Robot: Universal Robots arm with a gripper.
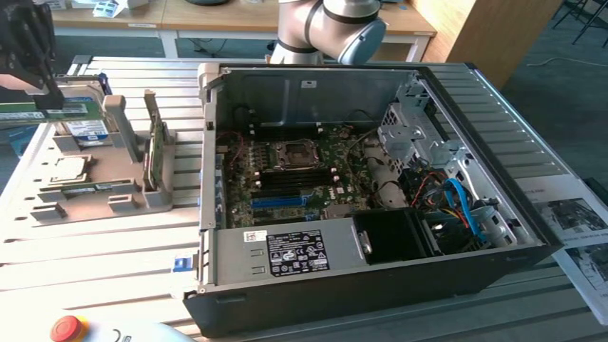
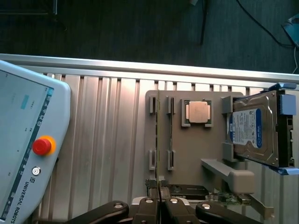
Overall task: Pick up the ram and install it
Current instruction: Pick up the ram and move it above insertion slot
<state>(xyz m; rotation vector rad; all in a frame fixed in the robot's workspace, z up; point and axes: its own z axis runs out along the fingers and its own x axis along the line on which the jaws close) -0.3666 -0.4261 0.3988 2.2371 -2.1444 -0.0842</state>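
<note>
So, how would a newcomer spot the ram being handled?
Find the grey parts tray on the exterior view's left of the open computer case. Above its far end the gripper has its fingers shut on the ram, a thin green stick held level, unlike the other green stick standing on edge in the tray.

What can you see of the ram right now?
The ram is a long, thin green circuit-board stick. It is clamped in the shut gripper and held level above the grey parts tray, beside the open PC case. In the wrist view it appears edge-on, as a thin line. Only the gripper seems to touch it.
</note>
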